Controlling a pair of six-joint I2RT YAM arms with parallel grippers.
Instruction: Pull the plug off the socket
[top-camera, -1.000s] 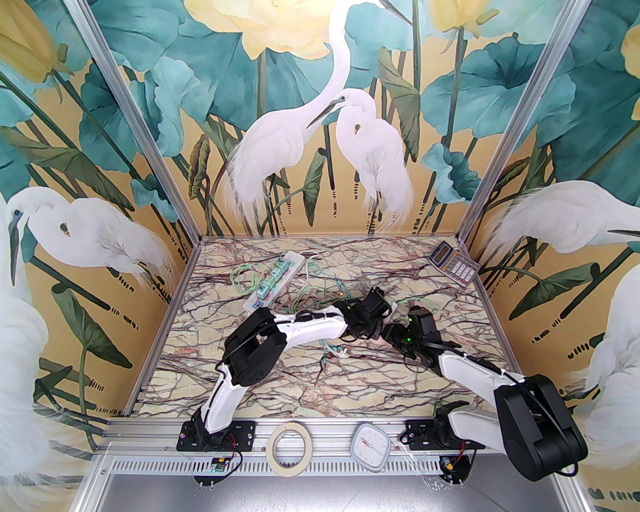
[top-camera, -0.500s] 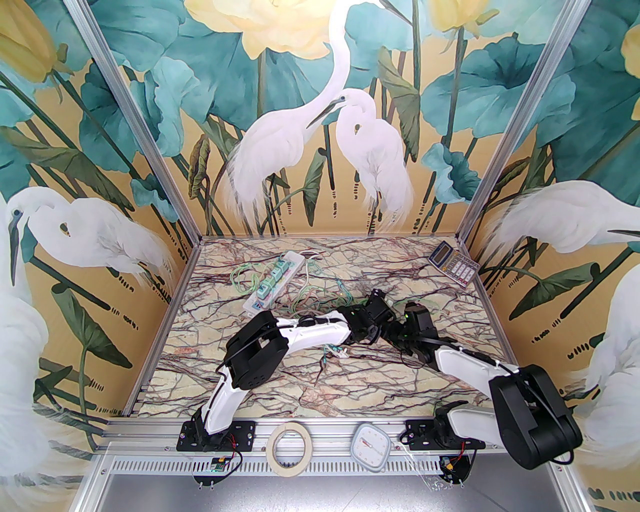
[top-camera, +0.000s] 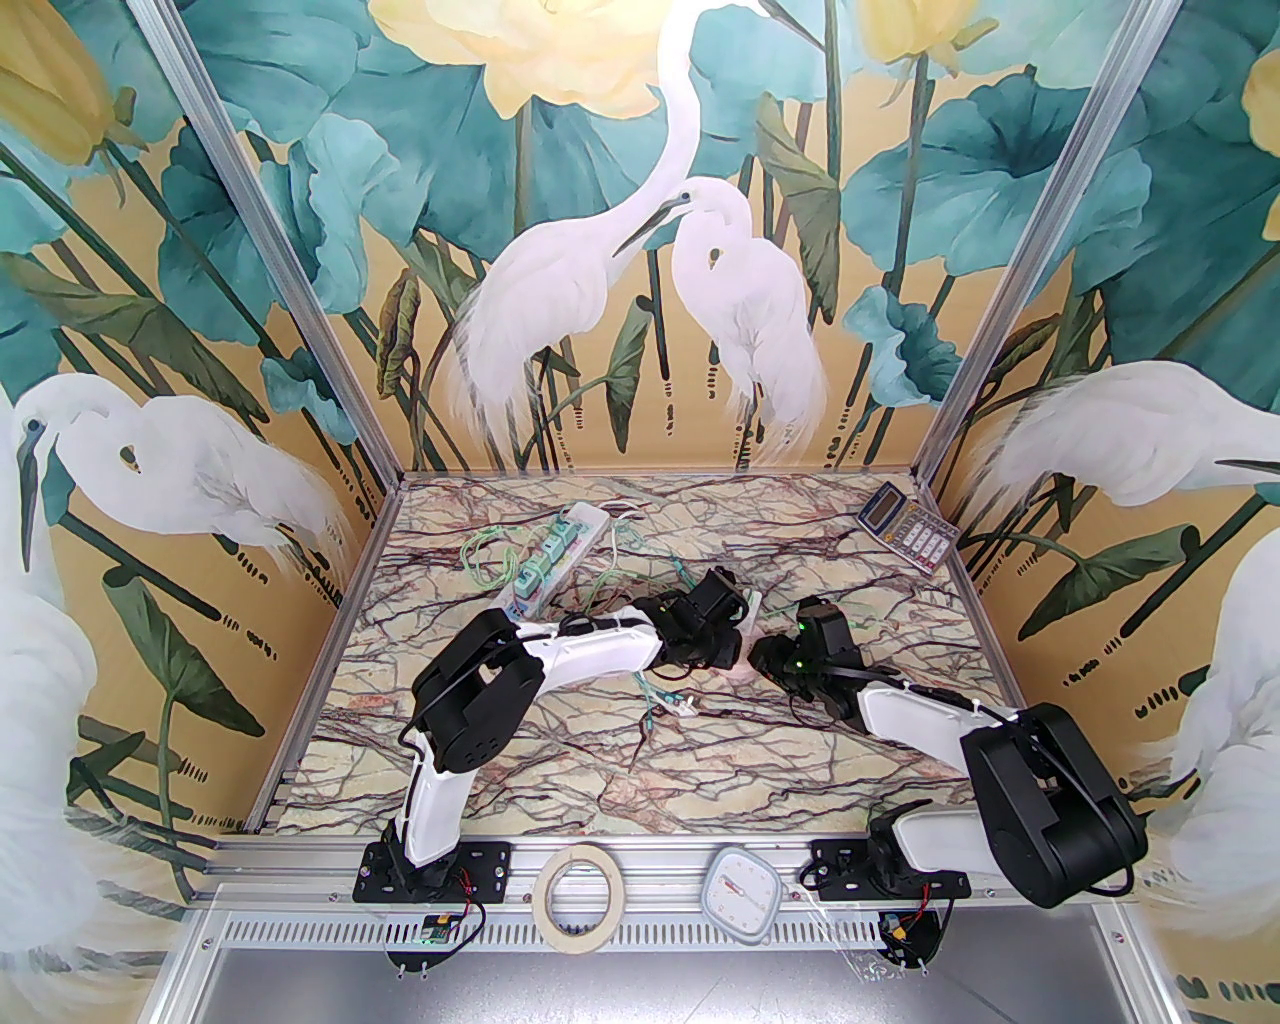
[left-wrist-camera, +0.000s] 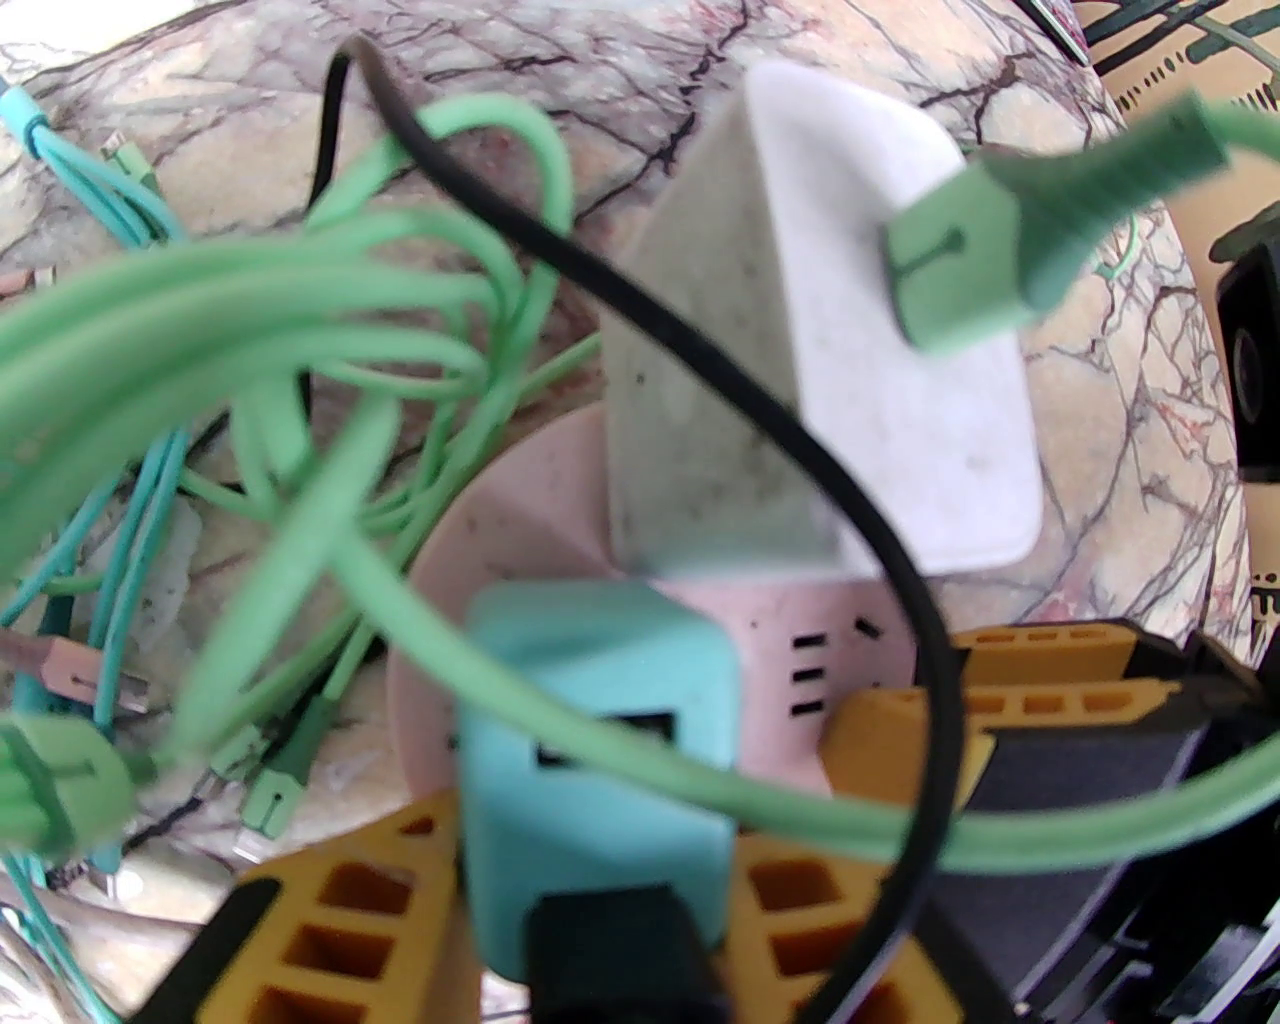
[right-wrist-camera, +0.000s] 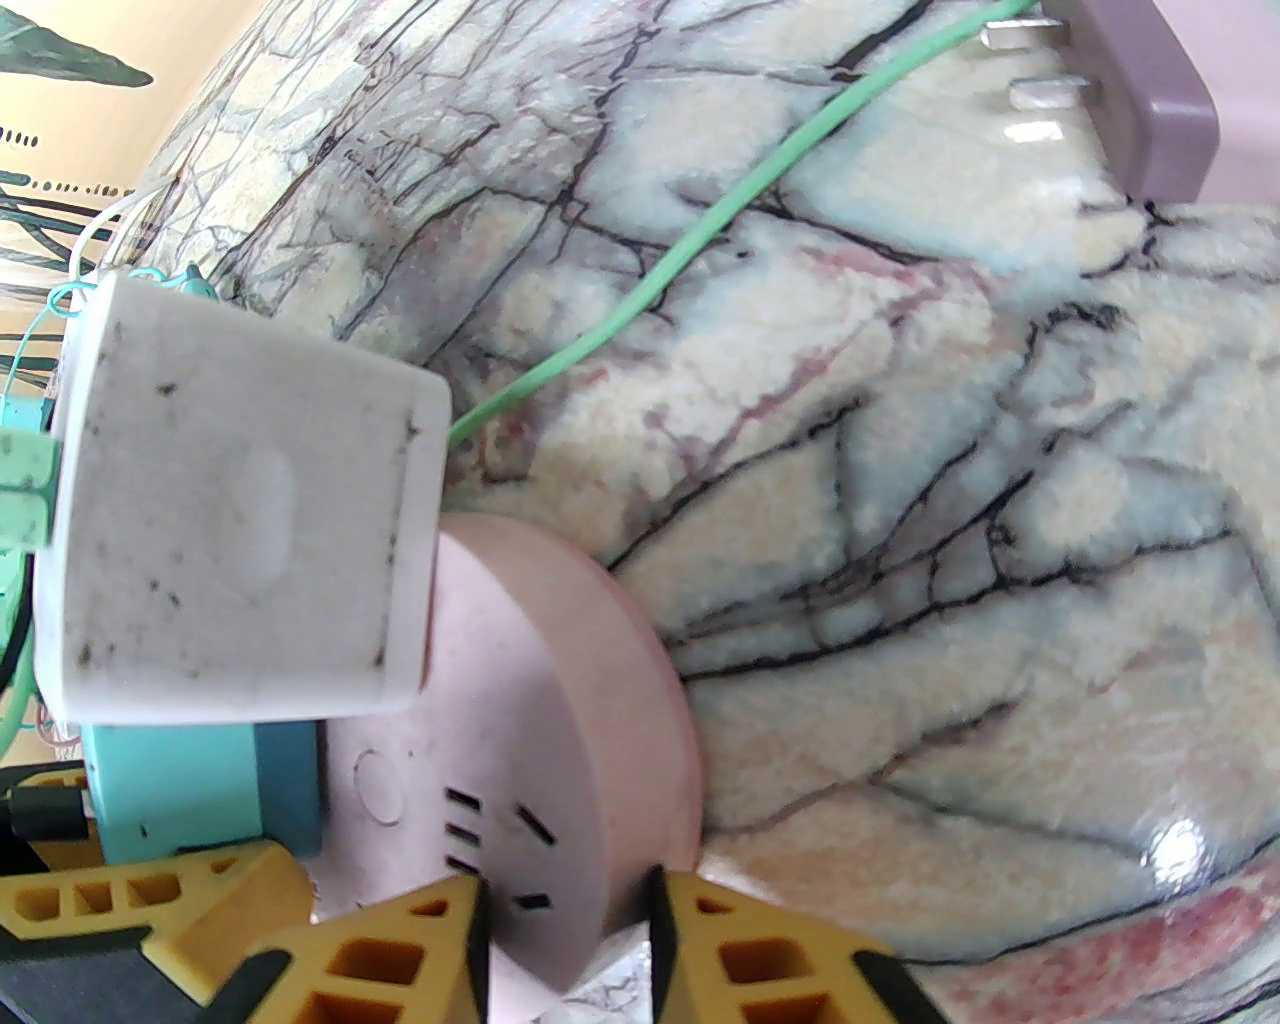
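A round pink socket (right-wrist-camera: 570, 700) is lifted above the marble table, with a white plug (right-wrist-camera: 240, 530) and a teal plug (right-wrist-camera: 180, 790) standing on its face. My right gripper (right-wrist-camera: 565, 890) is shut on the socket's rim, one yellow finger on each side. In the left wrist view the teal plug (left-wrist-camera: 590, 740) sits between the yellow fingers (left-wrist-camera: 330, 900) of my left gripper (left-wrist-camera: 620, 790), which is shut on it. The white plug (left-wrist-camera: 830, 330) carries a green cable connector (left-wrist-camera: 960, 260). From above, both grippers meet at mid-table, left (top-camera: 735, 625) and right (top-camera: 768, 655).
Tangled green and teal cables (top-camera: 620, 590) lie behind the left arm. A white power strip (top-camera: 545, 560) with teal plugs sits at the back left, a calculator (top-camera: 905, 525) at the back right. A purple plug (right-wrist-camera: 1130, 90) lies nearby. A tape roll (top-camera: 580, 895) rests on the front rail.
Both arms have swung left and slightly back, carrying the socket and its plugs with them. Both grippers have stayed clamped.
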